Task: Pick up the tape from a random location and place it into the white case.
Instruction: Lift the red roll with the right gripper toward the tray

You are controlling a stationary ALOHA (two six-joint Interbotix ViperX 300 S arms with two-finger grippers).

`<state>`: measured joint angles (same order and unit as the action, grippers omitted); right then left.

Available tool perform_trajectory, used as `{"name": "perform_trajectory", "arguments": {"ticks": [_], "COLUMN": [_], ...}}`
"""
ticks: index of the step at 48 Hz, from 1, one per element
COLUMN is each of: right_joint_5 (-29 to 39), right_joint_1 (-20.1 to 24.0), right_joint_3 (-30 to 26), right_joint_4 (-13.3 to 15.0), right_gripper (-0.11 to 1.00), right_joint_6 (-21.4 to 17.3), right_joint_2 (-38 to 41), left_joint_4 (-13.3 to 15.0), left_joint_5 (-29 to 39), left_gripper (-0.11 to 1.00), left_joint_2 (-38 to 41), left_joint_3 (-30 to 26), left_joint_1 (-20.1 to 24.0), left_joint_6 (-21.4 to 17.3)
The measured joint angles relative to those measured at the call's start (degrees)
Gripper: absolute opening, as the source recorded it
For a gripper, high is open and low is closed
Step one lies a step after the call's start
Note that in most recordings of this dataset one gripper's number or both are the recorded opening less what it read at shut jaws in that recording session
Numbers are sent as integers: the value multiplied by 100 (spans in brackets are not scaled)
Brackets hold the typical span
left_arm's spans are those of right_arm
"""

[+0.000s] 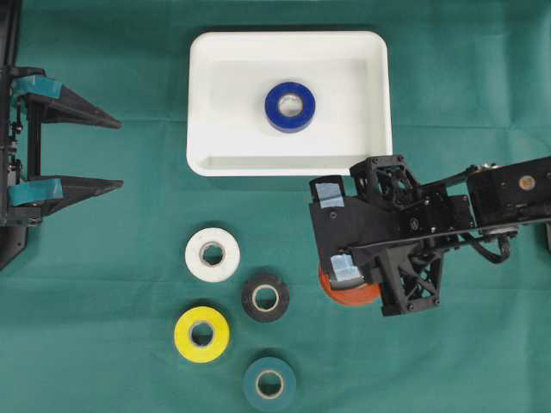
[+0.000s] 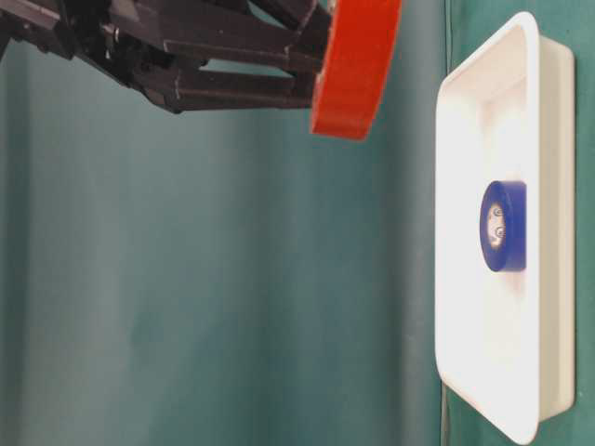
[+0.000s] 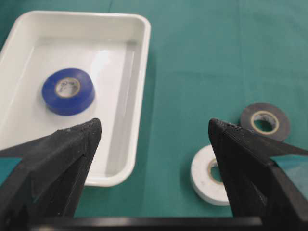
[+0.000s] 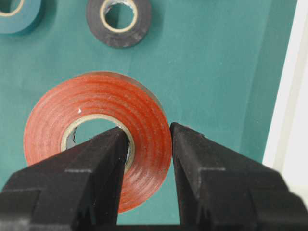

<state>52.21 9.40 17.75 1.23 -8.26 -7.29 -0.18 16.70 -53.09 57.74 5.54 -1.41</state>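
The right gripper [image 4: 147, 144] pinches the ribbed wall of a glossy red tape [image 4: 98, 132] ring, the smooth white case [image 1: 288, 163] just beyond it. The left gripper [image 1: 112, 153] stands wide.

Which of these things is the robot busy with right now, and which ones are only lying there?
Part of the job:
- red tape, pinched by the right gripper, one finger through its hole
- white case

Only lying about for now:
- blue tape, already inside the case
- white tape
- black tape
- yellow tape
- teal tape
- left gripper, open with nothing in it
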Motion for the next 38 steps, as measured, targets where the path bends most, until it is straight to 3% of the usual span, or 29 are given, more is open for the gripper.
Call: {"name": "perform_trajectory", "arguments": {"ticks": [19,38], "right_joint_5": [-9,-9], "right_joint_1": [-53,-659], "right_joint_3": [0,0], "right_joint_4": [202,475], "right_gripper": [29,29], "right_joint_6": [-35,-26], "right_joint_2": [0,0], "left_joint_4": [0,0], "left_joint_5": [0,0], "left_gripper": [94,94], "left_joint_2": [0,0], "left_joint_3": [9,9], "left_joint_1": [0,0], "left_joint_6": [0,0]}}
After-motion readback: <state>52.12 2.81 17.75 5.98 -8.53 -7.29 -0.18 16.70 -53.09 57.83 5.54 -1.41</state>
